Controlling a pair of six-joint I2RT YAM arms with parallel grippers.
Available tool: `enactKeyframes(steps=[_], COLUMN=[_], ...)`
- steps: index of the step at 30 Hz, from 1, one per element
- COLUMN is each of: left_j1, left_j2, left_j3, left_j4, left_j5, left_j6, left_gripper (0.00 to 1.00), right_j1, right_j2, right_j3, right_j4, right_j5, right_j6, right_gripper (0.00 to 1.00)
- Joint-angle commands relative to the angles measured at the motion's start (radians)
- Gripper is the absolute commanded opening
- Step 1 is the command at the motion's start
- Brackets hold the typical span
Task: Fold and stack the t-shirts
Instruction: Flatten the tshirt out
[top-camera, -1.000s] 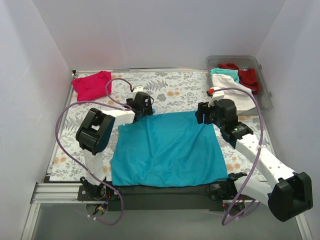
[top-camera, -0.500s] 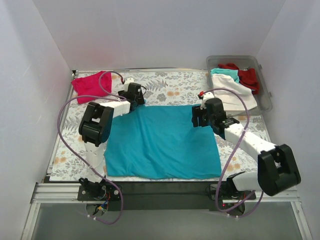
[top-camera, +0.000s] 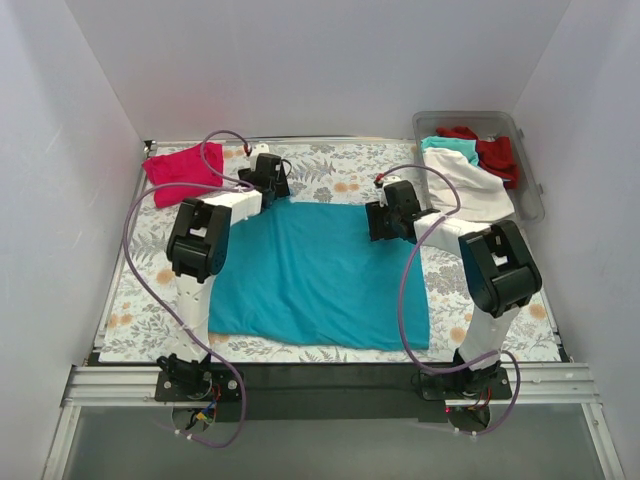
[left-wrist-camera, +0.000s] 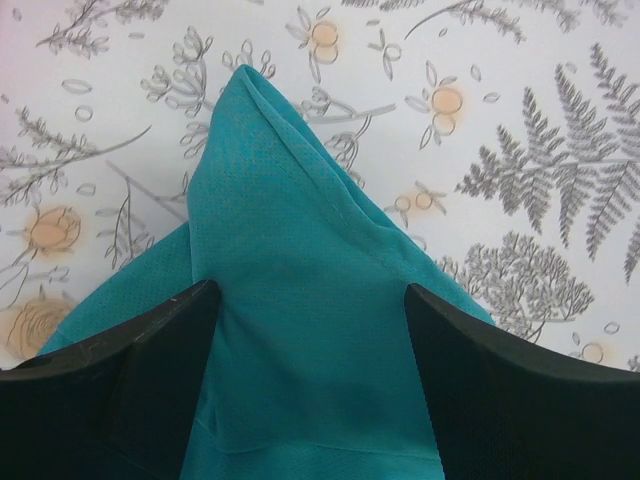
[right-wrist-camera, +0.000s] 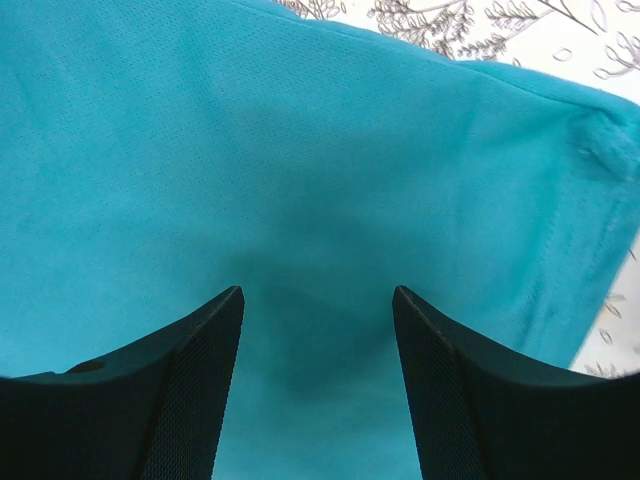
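A teal t-shirt (top-camera: 320, 270) lies spread flat in the middle of the table. My left gripper (top-camera: 268, 182) is open at its far left corner. In the left wrist view the jaws (left-wrist-camera: 312, 290) stand apart over the cloth (left-wrist-camera: 300, 250), which runs up to a point. My right gripper (top-camera: 386, 216) is open at the far right corner. In the right wrist view its jaws (right-wrist-camera: 318, 290) stand apart over flat teal cloth (right-wrist-camera: 300, 150). A magenta-pink t-shirt (top-camera: 182, 167) lies folded at the back left.
A clear plastic bin (top-camera: 530, 190) stands at the back right, holding white (top-camera: 470, 190), teal (top-camera: 447, 146) and red (top-camera: 495, 152) shirts. The table has a floral cover (top-camera: 350, 175). White walls close in three sides.
The left gripper has moved toward the back of the table; the right one has moved down and toward the middle. The teal shirt has slid away from the near edge and lies flatter.
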Motion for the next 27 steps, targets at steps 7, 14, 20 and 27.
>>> enactKeyframes(steps=[7,14,20,27], left_j1=[0.020,0.042,0.057,0.030], left_j2=[0.150,0.291,0.339,-0.084], left_j3=[0.221,0.468,0.613,0.248], left_j4=[-0.153,-0.256,-0.259,0.012], left_j5=[0.088,0.104,0.133,0.076], left_j6=[0.014,0.006,0.045,0.061], left_gripper=[0.69,0.69,0.77,0.92], right_j1=[-0.068,-0.129,-0.151,-0.131], right_j2=[0.203,0.410,0.542,0.343], right_j3=[0.218,0.514,0.768,0.682], right_j4=[0.007,-0.117,-0.217,-0.141], right_j5=[-0.079,-0.139,-0.176,-0.247], right_j6=[0.019,0.007,-0.023,-0.083], right_gripper=[0.56,0.56,0.56,0.54])
